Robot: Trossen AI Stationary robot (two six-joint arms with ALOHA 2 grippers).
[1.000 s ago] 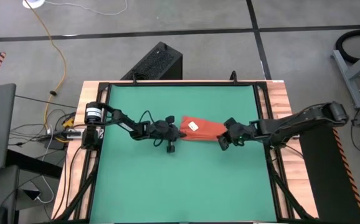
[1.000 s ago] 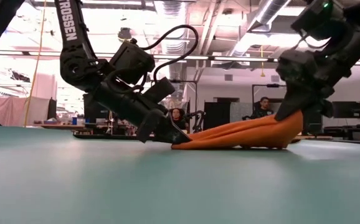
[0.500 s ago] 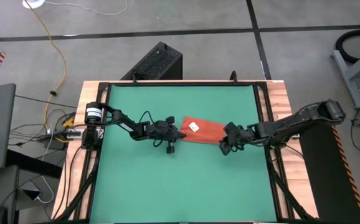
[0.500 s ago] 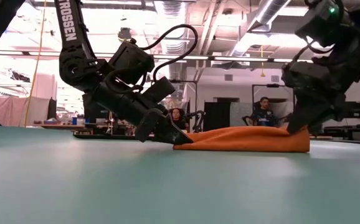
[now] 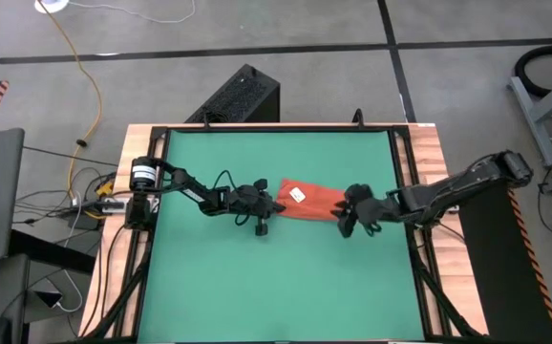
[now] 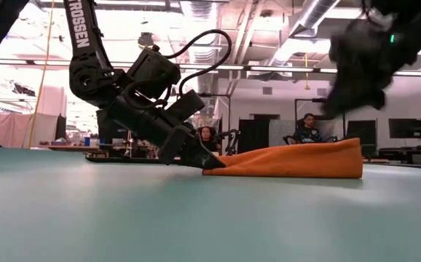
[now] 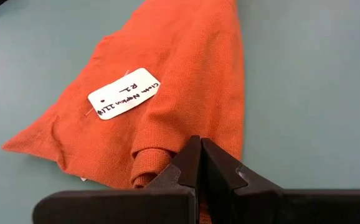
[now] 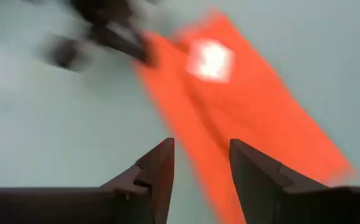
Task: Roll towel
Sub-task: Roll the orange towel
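Observation:
The orange-red towel [image 5: 312,201] lies folded on the green mat [image 5: 257,287], its white tag [image 7: 123,93] facing up near its left end. My left gripper [image 5: 274,206] is shut at the towel's left end, slanting down onto it. My right gripper [image 5: 349,224] hangs open above the towel's right end [image 6: 345,156] and touches nothing. In the right wrist view the towel [image 8: 242,106] is blurred beyond the spread fingers. My left gripper presses its shut fingertips [image 7: 200,149] down on the towel's left end, beside a small rolled fold [image 7: 150,163]. The fingers slant down from the table's left. No cloth shows between them. The end under the tips [image 6: 218,164] stays against the mat.
The mat is bare all around the towel. Black frame rails and wooden strips [image 5: 429,162] border it. A black box [image 5: 243,96] stands beyond the far edge. People [image 6: 309,129] sit in the room behind the table.
My right gripper has lowered the towel's lifted right end onto the mat, opened, let go and risen clear, rolling a little. That end now rests there, still puffed up, while the left end has stayed pinned under my left gripper.

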